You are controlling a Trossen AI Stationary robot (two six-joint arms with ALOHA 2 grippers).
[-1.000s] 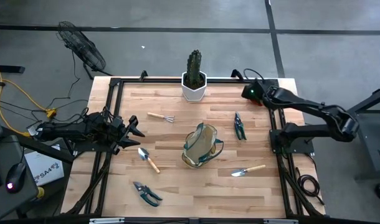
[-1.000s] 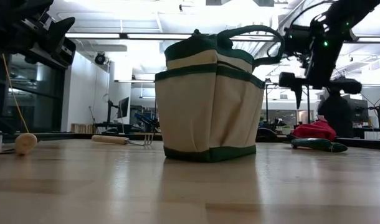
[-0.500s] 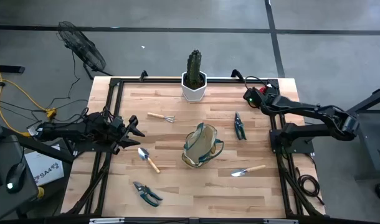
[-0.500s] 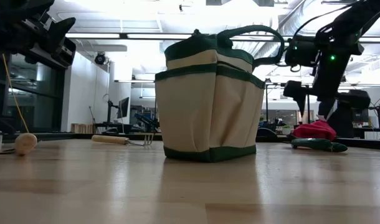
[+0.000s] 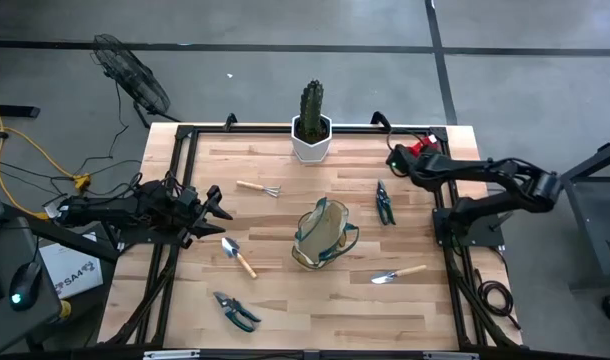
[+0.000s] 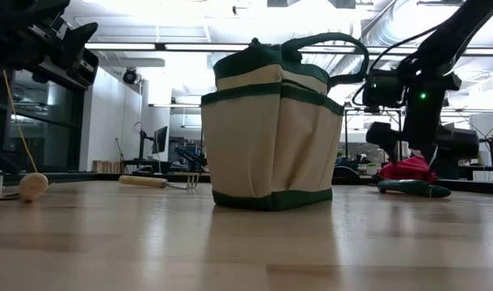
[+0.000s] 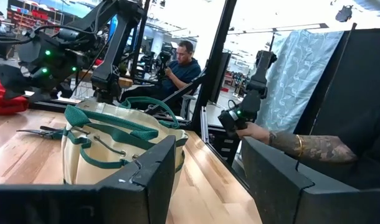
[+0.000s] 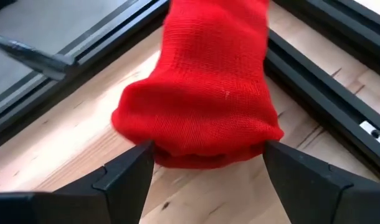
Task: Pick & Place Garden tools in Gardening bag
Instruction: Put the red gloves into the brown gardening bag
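Straddling the cuff end of the red glove (image 8: 205,93), the right gripper (image 8: 205,165) is spread partly open, nothing held yet. Glove is judged soft, light, floppy knit: best pinched at the bunched cuff. Its long axis runs away from the fingers, across the table's far right corner frame (image 5: 440,135). Left gripper (image 5: 217,210) is parked open, empty, at the left edge.
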